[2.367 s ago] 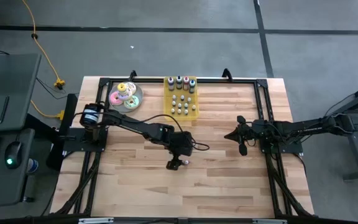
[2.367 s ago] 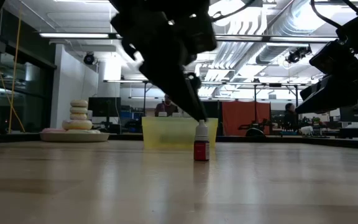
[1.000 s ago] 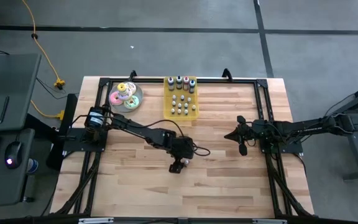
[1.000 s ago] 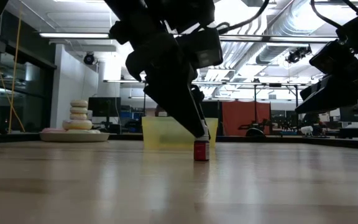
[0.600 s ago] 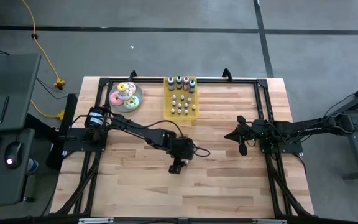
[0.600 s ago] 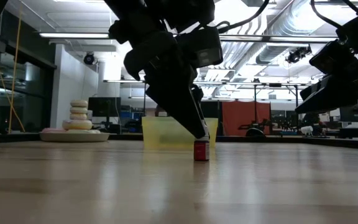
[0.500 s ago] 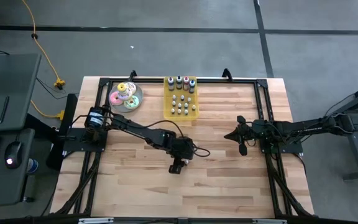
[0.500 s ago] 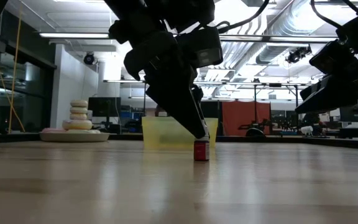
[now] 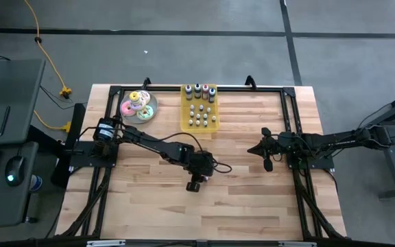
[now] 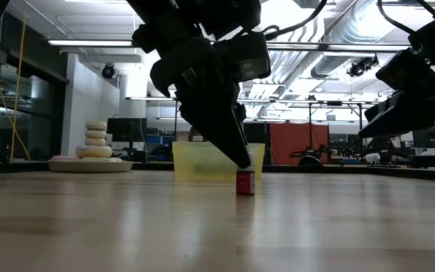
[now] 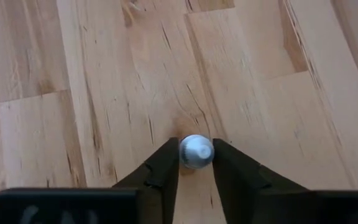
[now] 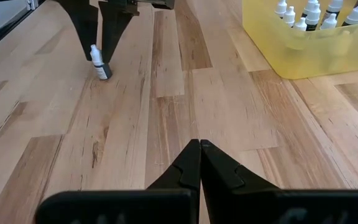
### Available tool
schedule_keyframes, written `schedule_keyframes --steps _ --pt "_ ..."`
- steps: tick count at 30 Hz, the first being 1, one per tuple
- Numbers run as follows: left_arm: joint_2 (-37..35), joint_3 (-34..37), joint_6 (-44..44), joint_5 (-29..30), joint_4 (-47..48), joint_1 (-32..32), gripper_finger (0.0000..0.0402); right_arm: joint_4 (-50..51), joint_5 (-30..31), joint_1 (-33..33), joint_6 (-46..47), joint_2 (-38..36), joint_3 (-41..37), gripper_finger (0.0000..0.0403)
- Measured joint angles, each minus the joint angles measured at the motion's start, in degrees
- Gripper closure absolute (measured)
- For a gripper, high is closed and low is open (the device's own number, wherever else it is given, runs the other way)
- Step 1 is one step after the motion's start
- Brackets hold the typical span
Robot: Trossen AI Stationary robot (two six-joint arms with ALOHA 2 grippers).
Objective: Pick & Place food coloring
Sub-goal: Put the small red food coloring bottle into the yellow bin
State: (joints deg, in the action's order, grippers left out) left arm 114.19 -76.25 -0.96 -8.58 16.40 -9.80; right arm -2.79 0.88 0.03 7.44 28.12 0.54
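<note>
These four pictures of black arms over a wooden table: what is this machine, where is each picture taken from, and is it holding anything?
It is a robot with two dark jointed arms, each ending in a two-fingered tool. One camera looks straight down, one sits at table height, and one rides on each wrist. On the pale wooden table stand a yellow rectangular tray of tiny dropper bottles and a plate of pastel iced donuts. The left tool stands with a finger on each side of the white cap of a small red dropper bottle that stands on the table. The right tool waits shut at the table's right side, holding nothing.
</note>
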Motion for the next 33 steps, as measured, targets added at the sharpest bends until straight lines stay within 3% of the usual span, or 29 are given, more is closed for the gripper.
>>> schedule_keyframes --steps 8,16,33 --pt "-0.7 0.0 0.0 0.0 0.8 0.0 0.0360 0.0 0.0 0.0 0.0 0.0 0.0 0.0402" --pt "-6.7 0.0 -0.2 0.2 4.9 0.0 0.0358 0.0 0.0 0.0 0.0 0.0 0.0 0.0402" --pt "-28.4 0.0 -0.3 0.1 31.2 0.0 0.0358 0.0 0.0 0.0 0.0 0.0 0.0 0.0402"
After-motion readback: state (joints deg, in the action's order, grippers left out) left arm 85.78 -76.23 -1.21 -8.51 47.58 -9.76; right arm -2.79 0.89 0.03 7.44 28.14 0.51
